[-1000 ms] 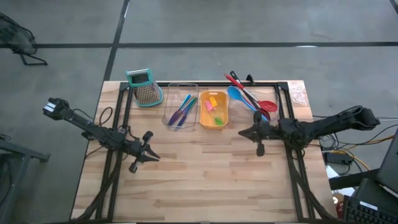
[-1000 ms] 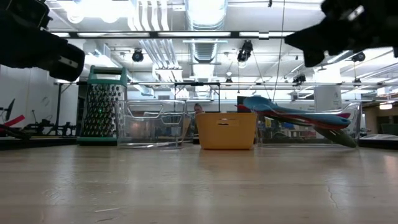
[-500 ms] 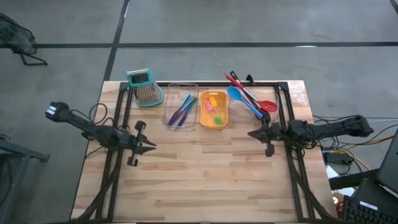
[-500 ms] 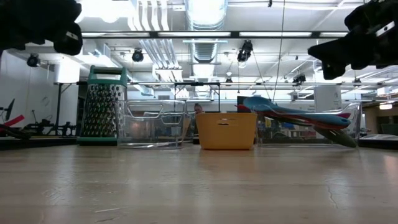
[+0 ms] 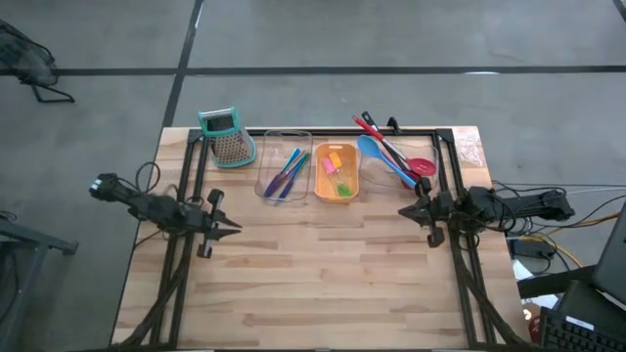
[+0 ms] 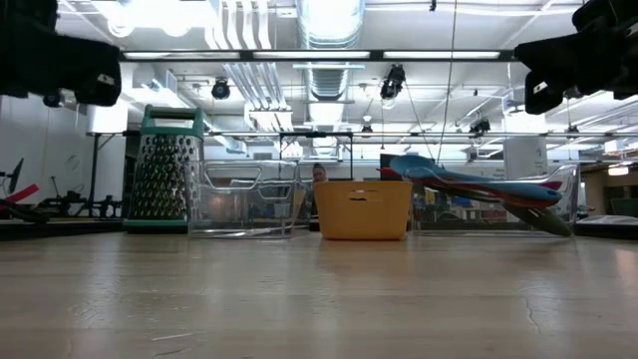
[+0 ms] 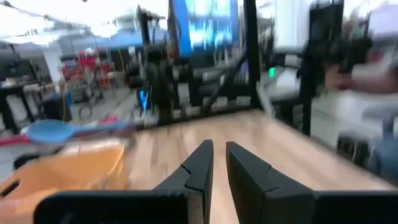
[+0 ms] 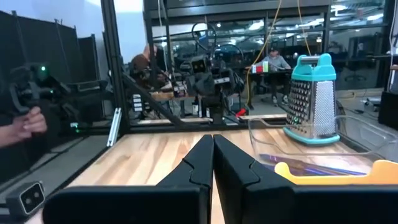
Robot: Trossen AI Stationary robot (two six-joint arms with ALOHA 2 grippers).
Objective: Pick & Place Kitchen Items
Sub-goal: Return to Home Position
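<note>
I see both arms held well above the table's side edges, reaching inward.

- **Left gripper:** the left gripper [image 5: 227, 226] hovers over the left boards. Its fingers are nearly closed, with only a thin slit between them, and they hold nothing.
- **Right gripper:** the right gripper [image 5: 406, 211] is near the right clear bin [image 6: 568, 194]. Its fingers are pressed together and empty.
- **Items:** the blue serving spoon [image 5: 377, 156] and red slotted spoons [image 5: 419, 167] lie in that bin at the far edge. The coloured sticks [image 5: 289, 173] are in the left clear tray [image 5: 266, 161], and the small pieces [image 5: 334, 163] are in the orange tray [image 5: 317, 176].
- **Open room:** a wide stretch of bare wooden table [image 5: 323, 274] lies between the grippers.

Teal-topped grater [image 5: 228, 137], orange tray [image 5: 317, 181], blue spatula [image 5: 373, 153], red slotted spoon [image 5: 421, 168]
</note>
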